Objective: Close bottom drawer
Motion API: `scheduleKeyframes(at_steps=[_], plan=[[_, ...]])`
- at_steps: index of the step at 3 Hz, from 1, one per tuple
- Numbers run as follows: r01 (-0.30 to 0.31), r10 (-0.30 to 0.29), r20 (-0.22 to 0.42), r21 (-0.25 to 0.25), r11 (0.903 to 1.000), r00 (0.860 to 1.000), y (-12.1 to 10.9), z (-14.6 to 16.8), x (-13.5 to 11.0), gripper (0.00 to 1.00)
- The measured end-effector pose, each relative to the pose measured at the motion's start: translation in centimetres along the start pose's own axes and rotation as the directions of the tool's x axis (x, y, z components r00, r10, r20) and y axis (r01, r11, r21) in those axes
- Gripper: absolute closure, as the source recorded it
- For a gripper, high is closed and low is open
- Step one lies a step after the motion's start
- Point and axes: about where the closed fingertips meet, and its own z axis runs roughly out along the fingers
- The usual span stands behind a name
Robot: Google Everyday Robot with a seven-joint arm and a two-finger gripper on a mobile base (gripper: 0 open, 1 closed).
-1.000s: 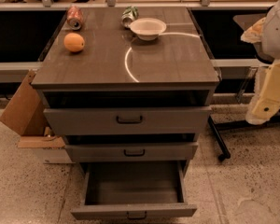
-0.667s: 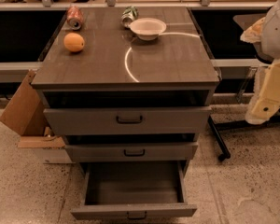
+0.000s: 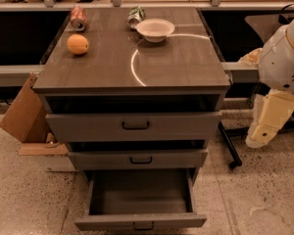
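Note:
The bottom drawer of the grey-brown cabinet is pulled far out toward me. Its plain grey inside shows, and its slim front panel carries a small dark handle. The middle drawer and the top drawer stick out only a little. My cream-coloured arm hangs to the right of the cabinet. Its gripper is higher than the cabinet top, apart from the cabinet and well above and right of the bottom drawer.
On the cabinet top lie an orange, a white bowl, a red can and a green can. A cardboard box leans at the cabinet's left. A dark leg stands on the floor at its right.
My arm and gripper have dropped lower and shifted slightly left toward the cabinet. The drawers and the things on top have not moved.

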Motion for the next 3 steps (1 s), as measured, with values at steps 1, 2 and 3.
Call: scheduleKeyframes(at_steps=[1,2,3], plan=[[0.002,-0.002,-0.004,-0.004,1.0000,1.000,0.1,0.4,0.1,0.00],[0.010,-0.011,-0.018,-0.017,0.9998,1.000,0.3,1.7,0.4,0.00],[0.014,-0.015,-0.020,-0.062,0.9980,1.000,1.3,5.4,1.4,0.00]])
